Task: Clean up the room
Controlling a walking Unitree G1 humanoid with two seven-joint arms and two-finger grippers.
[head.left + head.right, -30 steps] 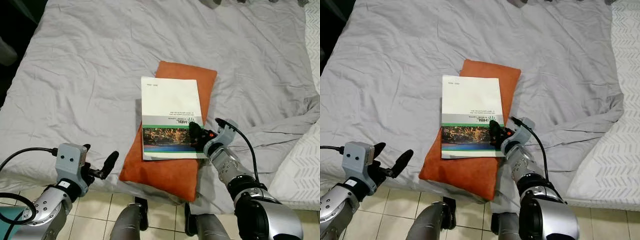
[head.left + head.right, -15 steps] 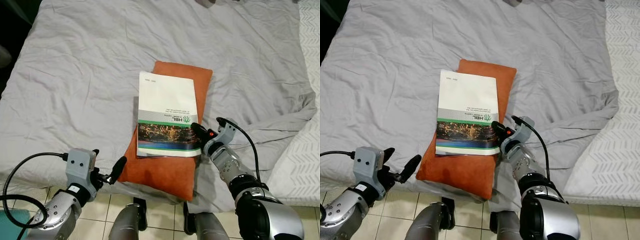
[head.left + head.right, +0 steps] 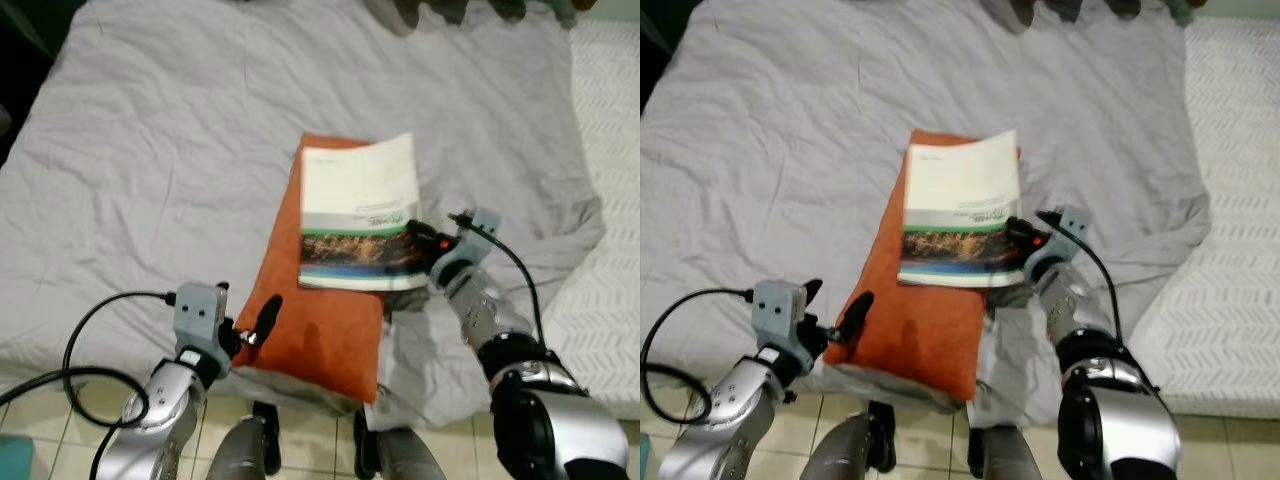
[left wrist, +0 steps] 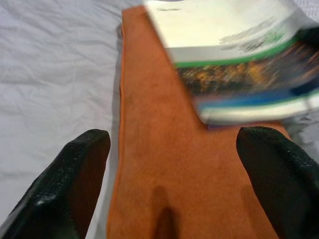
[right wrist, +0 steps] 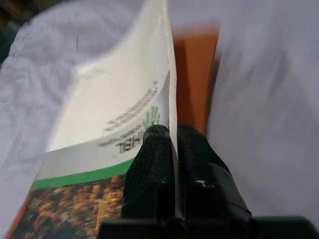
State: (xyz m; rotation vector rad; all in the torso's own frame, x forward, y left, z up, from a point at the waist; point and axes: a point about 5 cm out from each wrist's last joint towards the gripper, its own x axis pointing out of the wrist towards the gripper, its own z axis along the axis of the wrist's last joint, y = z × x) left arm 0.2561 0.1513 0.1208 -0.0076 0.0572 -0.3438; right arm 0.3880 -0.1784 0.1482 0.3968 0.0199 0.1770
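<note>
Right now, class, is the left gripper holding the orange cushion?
No. The left gripper hovers open above the orange cushion, fingers spread apart.

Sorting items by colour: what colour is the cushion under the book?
Orange; the cushion shows best in the left wrist view.

**Book on cushion, cushion on bed**

The cushion point(image 3: 325, 300) lies at the near edge of the bed point(image 3: 150, 150), and the book point(image 3: 362, 215) rests across its far end, overhanging to the right. The right gripper point(image 3: 422, 237) pinches the book's right edge. The left gripper point(image 3: 255, 322) hovers at the cushion's near left side, fingers apart.
</note>
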